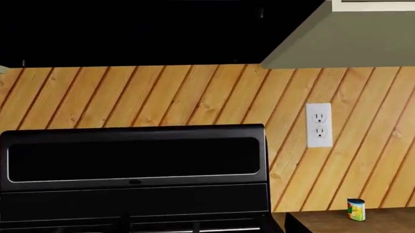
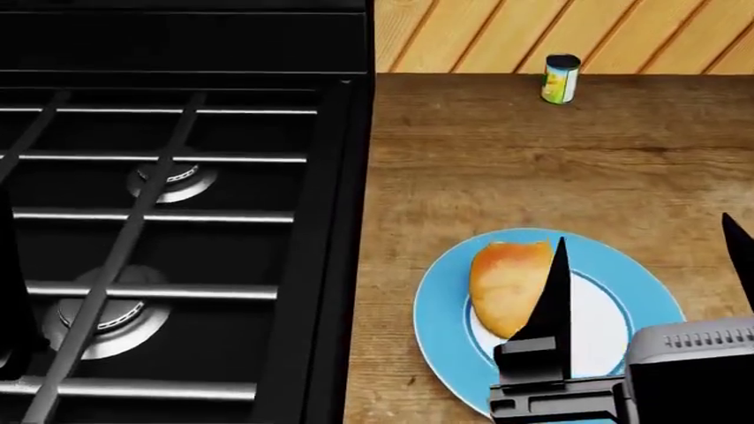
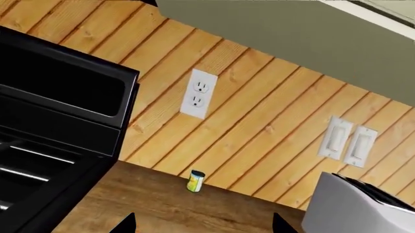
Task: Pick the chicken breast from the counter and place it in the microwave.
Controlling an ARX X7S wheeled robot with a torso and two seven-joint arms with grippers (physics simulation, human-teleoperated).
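Note:
The chicken breast [image 2: 507,281], a golden-orange lump, lies on a blue plate [image 2: 442,327] on the wooden counter [image 2: 495,159], just right of the stove. My right gripper [image 2: 645,269] hangs over the plate's right half with its jaws wide apart and empty. Its left finger [image 2: 552,296] stands in front of the breast's right edge. In the right wrist view only the gripper's [image 3: 204,225] two black fingertips show over bare counter. A black sliver at the head view's left edge [image 2: 7,291] may be my left arm; its jaws do not show. The microwave cannot be made out for certain.
A black gas stove [image 2: 165,221] fills the left. A small yellow-green can [image 2: 561,79] stands at the back wall, also in the right wrist view [image 3: 195,181]. A white toaster [image 3: 356,208] sits far right. A dark unit [image 1: 129,29] hangs above the stove.

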